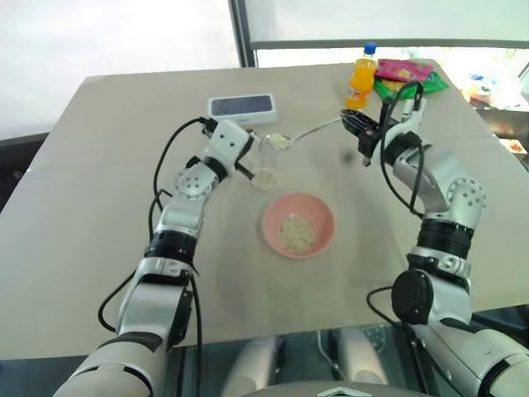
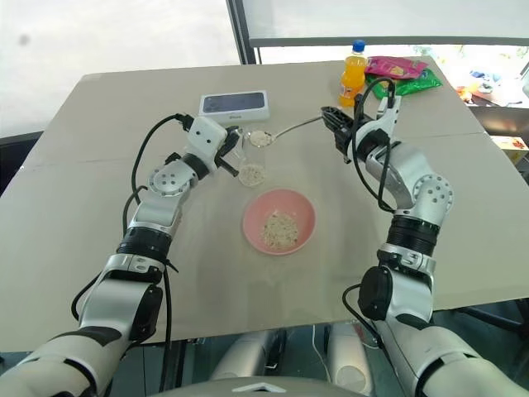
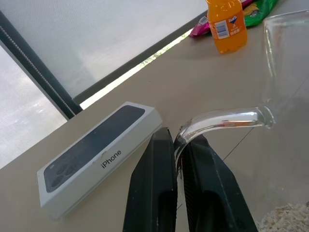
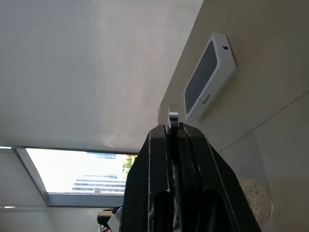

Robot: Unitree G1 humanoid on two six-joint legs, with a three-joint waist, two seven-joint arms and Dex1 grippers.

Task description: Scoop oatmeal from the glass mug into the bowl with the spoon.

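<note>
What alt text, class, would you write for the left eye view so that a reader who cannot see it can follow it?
The right gripper holds a silver spoon heaped with oatmeal above the glass mug, whose handle the left gripper pinches. A pink bowl with some oatmeal sits nearer on the tan table.

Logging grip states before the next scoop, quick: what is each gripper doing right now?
Left gripper: closed on the glass mug handle.
Right gripper: closed on the spoon, which carries oatmeal.
</note>
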